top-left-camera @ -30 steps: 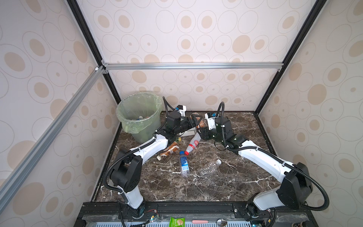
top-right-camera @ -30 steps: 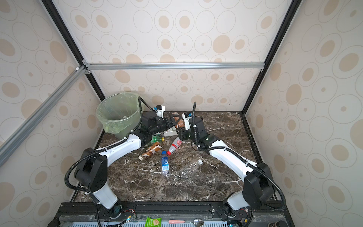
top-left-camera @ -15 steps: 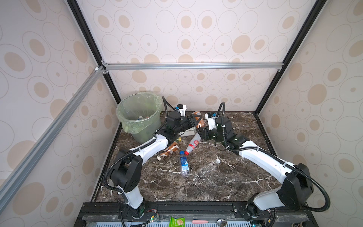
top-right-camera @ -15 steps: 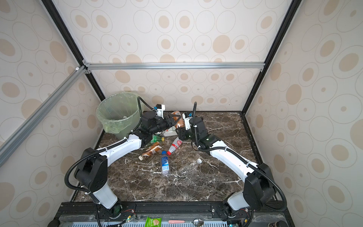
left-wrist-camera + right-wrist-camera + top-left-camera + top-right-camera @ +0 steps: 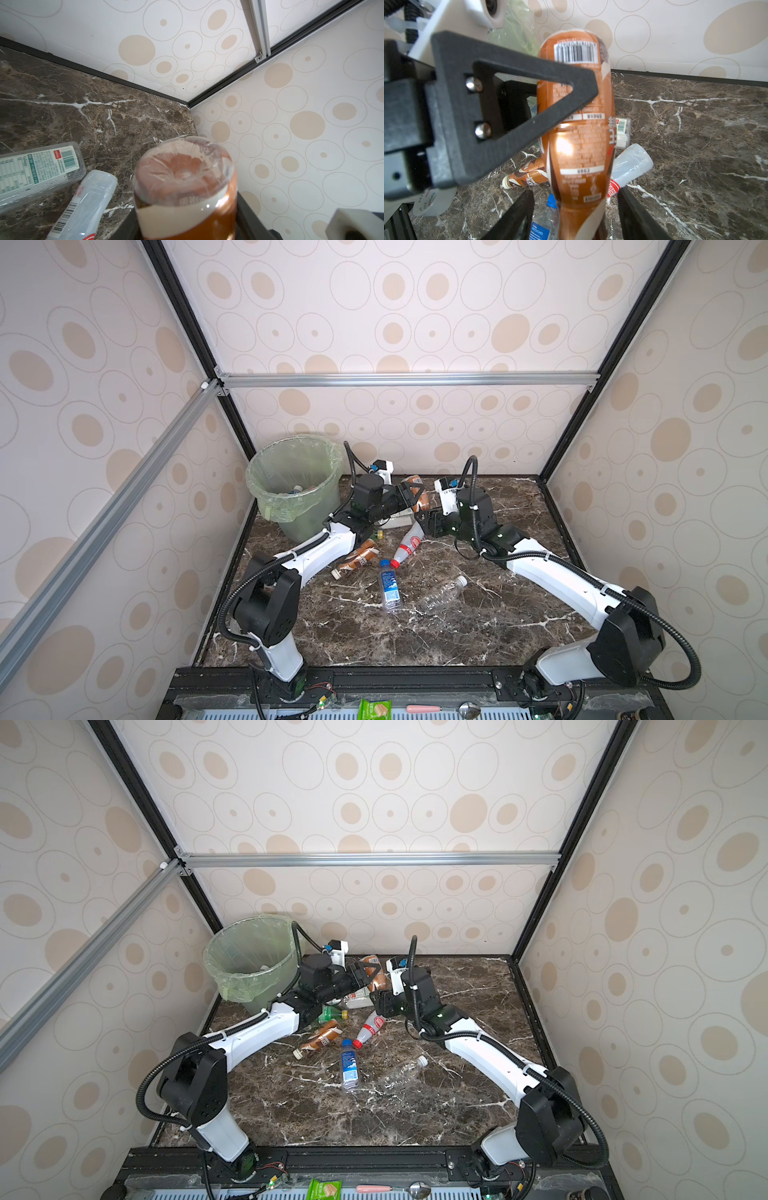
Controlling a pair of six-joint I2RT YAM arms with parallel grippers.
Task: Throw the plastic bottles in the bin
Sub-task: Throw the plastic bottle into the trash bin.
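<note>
Brown veined marble forms the tabletop (image 5: 478, 626), which is enclosed by walls papered with beige circles. At the far left corner the bin (image 5: 291, 512) stands upright, its thin green liner folded over the rim. 1 small object is glimpsed at its bottom, too dim through the plastic to be named.

The left gripper (image 5: 415, 494) is raised at the far middle, just right of the bin. Its fingers are clamped on a brown bottle (image 5: 581, 135), whose base end is turned toward the far wall. The right gripper (image 5: 574, 191) is placed at the neck end of the same bottle with its fingers spread. A gap is seen on either side, so nothing is gripped by it.

6 more bottles are left lying on the marble:
- a red-white bottle (image 5: 409, 543), just near of the grippers
- a blue-label bottle (image 5: 390, 587) and a clear bottle (image 5: 442, 595), nearer still
- a brown-label bottle (image 5: 357, 558), beside the left arm
- a green bottle (image 5: 332, 1014), partly covered by that arm
- a flat clear bottle (image 5: 37, 168), below the grippers

The held bottle's cap is cut off in the right wrist view. In the left wrist view its base is blurred, and the left fingers are almost wholly out of frame.
</note>
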